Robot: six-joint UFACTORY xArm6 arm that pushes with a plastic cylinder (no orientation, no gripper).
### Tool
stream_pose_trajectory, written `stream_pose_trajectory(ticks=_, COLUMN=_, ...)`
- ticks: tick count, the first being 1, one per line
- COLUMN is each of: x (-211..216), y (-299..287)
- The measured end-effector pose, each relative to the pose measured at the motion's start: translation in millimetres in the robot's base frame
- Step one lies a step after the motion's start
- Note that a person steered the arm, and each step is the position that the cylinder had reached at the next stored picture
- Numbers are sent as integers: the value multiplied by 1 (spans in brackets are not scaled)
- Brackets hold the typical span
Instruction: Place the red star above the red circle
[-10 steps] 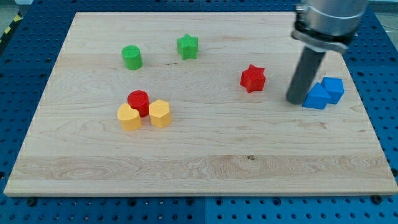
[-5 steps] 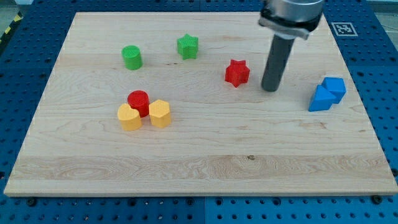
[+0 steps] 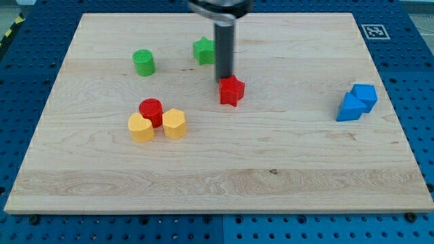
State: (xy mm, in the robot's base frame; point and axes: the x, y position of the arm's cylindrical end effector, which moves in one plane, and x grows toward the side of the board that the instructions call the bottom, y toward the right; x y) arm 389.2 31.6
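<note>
The red star [image 3: 232, 91] lies near the board's middle, to the right of and a little above the red circle [image 3: 150, 110]. My tip [image 3: 223, 80] is at the star's upper left edge, touching or almost touching it. The rod rises from there toward the view's top and partly hides the green star [image 3: 202, 51]. The red circle sits at the left of the middle, pressed against two yellow blocks.
Two yellow blocks [image 3: 141, 127] [image 3: 174, 124] sit just below and right of the red circle. A green cylinder [image 3: 143, 62] stands at the upper left. Two blue blocks [image 3: 350, 107] [image 3: 365, 95] lie together at the right. The wooden board [image 3: 217, 196] ends on a blue pegboard.
My tip has swept from the right side by the blue blocks leftward to the star's upper left. The red star has slid left and a little down. Other blocks have barely moved.
</note>
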Motion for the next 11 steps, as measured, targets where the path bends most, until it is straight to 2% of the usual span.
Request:
stream_pose_trajectory(ticks=1, x=0, y=62)
stream_pose_trajectory(ticks=2, x=11, y=84)
stream_pose_trajectory(ticks=3, x=50, y=45)
stream_pose_trajectory(ticks=4, x=65, y=-42)
stream_pose_trajectory(ticks=5, x=42, y=-14)
stream_pose_trajectory(ticks=6, x=30, y=62)
stream_pose_trajectory(ticks=7, x=9, y=107)
stream_pose_trajectory(ticks=8, x=-10, y=97)
stream_pose_trajectory(ticks=10, x=7, y=-70)
stream_pose_trajectory(ticks=11, x=6, y=-91)
